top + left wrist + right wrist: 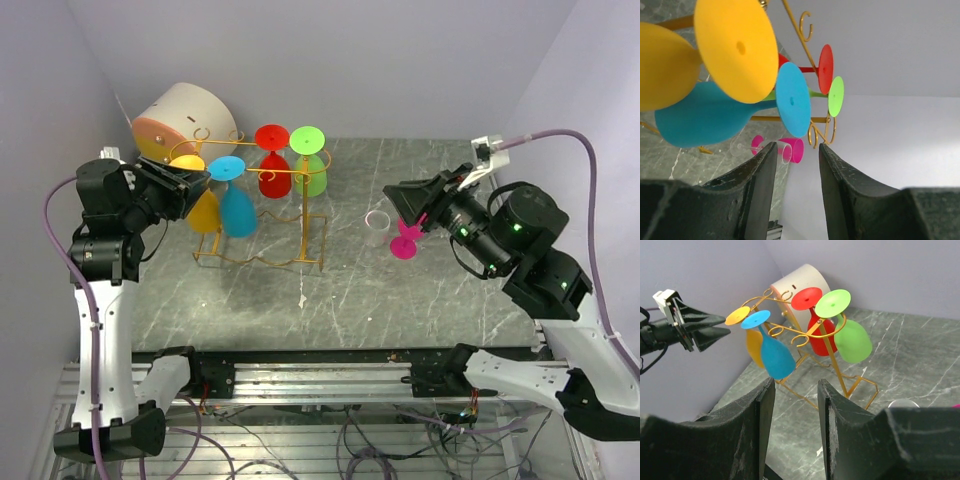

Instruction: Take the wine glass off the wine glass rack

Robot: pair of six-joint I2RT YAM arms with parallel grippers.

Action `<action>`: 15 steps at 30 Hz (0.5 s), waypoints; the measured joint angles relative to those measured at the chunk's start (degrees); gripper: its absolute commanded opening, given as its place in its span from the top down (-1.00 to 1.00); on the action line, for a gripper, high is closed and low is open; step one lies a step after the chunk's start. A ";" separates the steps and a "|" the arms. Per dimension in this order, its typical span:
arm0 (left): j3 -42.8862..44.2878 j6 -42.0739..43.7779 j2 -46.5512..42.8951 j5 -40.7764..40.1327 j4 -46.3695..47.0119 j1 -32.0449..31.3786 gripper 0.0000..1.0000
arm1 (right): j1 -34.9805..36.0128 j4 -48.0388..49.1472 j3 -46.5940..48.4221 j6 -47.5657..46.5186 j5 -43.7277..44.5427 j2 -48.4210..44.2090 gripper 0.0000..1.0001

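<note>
The gold wire wine glass rack (262, 260) stands at the back left of the table. Orange (205, 212), blue (237, 212), red (274, 180) and green (312, 178) wine glasses hang on it upside down. My left gripper (198, 188) is open and empty, just left of the orange glass, near its foot. In the left wrist view the orange foot (737, 47) and blue foot (792, 100) sit above the open gripper (797, 147). My right gripper (398, 205) is open and empty, right of the rack. In the right wrist view the rack (837, 370) lies beyond that gripper (796, 382).
A white-and-orange drum (185, 120) lies behind the rack by the left wall. A pink glass (404, 243) and a clear glass (377, 225) are on the table just under my right gripper. Walls close in the left, back and right.
</note>
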 measured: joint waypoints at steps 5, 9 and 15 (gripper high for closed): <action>-1.92 -0.81 -0.07 0.02 -0.52 0.00 0.02 | 0.00 0.20 -1.11 0.33 1.07 -2.05 0.22; -2.97 -1.25 0.37 0.02 -0.48 0.00 0.02 | 0.00 0.20 -1.25 0.55 1.25 -2.19 0.22; -3.50 -1.53 1.14 0.04 1.36 0.00 0.02 | 0.00 0.22 -2.27 0.87 1.44 -2.14 0.22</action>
